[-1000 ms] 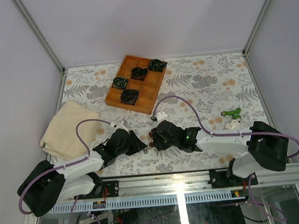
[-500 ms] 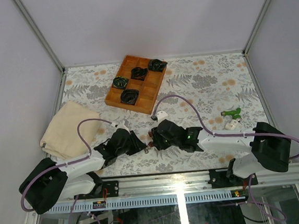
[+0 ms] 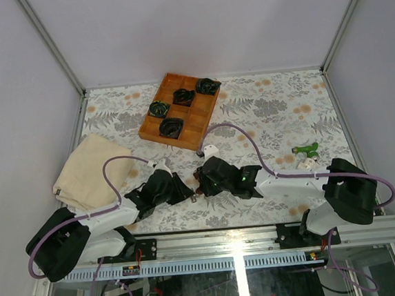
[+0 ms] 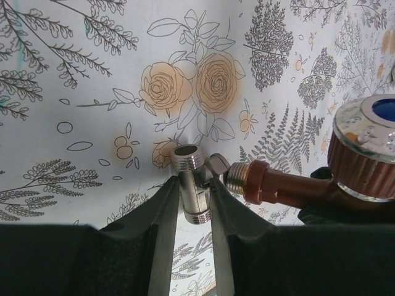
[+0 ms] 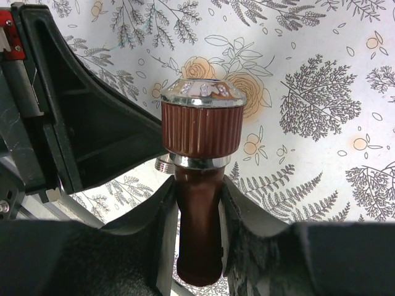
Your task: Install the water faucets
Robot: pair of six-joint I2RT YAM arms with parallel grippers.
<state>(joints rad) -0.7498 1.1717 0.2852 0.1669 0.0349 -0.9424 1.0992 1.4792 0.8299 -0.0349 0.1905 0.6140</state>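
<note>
the left hand (image 4: 191, 192) is pinched tight on a silver fitting (image 4: 190, 165). the right hand (image 5: 199, 185) is clamped round the brown faucet (image 5: 200, 129), its threaded tip seemingly touching the fitting's side port. keep both square and turn gently. the green faucet (image 3: 307, 149) lies well apart on the tabletop (image 3: 269, 100).

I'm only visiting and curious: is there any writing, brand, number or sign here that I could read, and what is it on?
No text here can be read.
On the red-brown faucet: only glints on its silvery cap rim, too blurred to call letters.
On the silvery threaded fitting: no marking shows.
On the base rail: small coloured spots, too small to read.
</note>
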